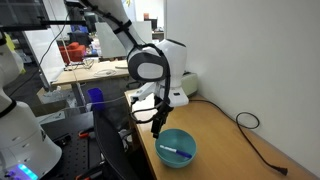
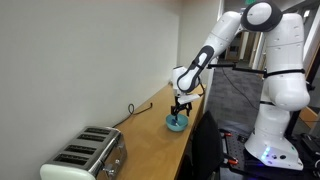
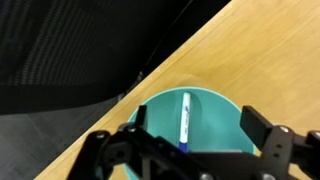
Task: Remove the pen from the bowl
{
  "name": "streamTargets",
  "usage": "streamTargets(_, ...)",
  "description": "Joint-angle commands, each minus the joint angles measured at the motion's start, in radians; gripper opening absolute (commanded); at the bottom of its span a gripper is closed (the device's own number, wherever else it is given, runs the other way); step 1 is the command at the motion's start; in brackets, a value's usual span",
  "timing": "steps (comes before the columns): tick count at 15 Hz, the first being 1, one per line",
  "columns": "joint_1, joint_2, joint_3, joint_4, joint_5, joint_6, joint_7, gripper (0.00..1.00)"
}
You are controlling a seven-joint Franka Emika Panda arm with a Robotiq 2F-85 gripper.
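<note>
Pale wooden counter point(image 1: 232, 150) along a plain white wall. Inside the bowl point(image 3: 215, 112), leaning against the side: the pen point(image 3: 185, 120), long axis in the wrist view running nearly straight away from the camera, square across the line between the fingers. Above the bowl, near its rim: the gripper point(image 1: 157, 127), spread wide, holding nothing, one finger to each side of the pen. Probably calls for a plain descent and a close across the barrel. Behind the bowl, toward the wall: black cable point(image 1: 250, 124), well apart. Far along the counter from the bowl: silver toaster point(image 2: 90, 155). No obstacle but the bowl's own wall, apt to catch a fingertip if off centre.
</note>
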Motion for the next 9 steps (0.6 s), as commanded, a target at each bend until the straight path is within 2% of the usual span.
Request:
streamTargets(1, -0.015, 0.077, -0.005, 0.07, 0.124, 0.008, -0.116, 1.0)
streamTargets(5, -0.036, 0.173, -0.011, 0.173, 0.205, -0.009, -0.178, 1.0)
streamTargets(9, -0.061, 0.267, -0.017, 0.254, 0.235, -0.002, -0.212, 1.0)
